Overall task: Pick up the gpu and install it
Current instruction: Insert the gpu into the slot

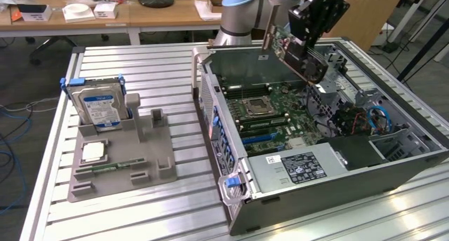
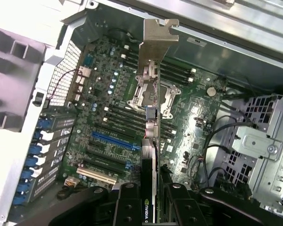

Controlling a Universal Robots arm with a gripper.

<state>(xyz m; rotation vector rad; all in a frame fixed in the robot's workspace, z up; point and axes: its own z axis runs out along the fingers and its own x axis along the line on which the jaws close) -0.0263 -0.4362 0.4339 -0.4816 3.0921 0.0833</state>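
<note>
The gpu [image 1: 298, 51] is up in the air over the open computer case [image 1: 337, 199]. It is tilted, with its shiny metal end [image 2: 158, 42] pointing away from the claw. In the wrist view you see the gpu [image 2: 151, 155] from its thin edge. It hangs above the green board [image 2: 108, 117] inside the case and is not in a slot. The long blue slot [image 2: 112, 140] on the board has nothing in it.

The claw [image 2: 151, 207] is pinching the gpu, with one black finger [image 2: 129, 207] on each flat side. In the exterior view the claw [image 1: 314, 28] comes down from above the far side of the case.

Inside the case, the silver chip holder [image 1: 256, 107] sits in the middle of the green board [image 1: 281, 125]. A box with a black label [image 1: 303, 167] lies in the near part of the case.

Beside the case, on the exterior view's left, a grey tray [image 1: 151, 157] sits on the metal table [image 1: 140, 214]. A hard drive with a blue label [image 1: 98, 104] stands up at the far end of the tray. A square chip [image 1: 93, 151] and a short green stick [image 1: 111, 167] lie nearer on it.
</note>
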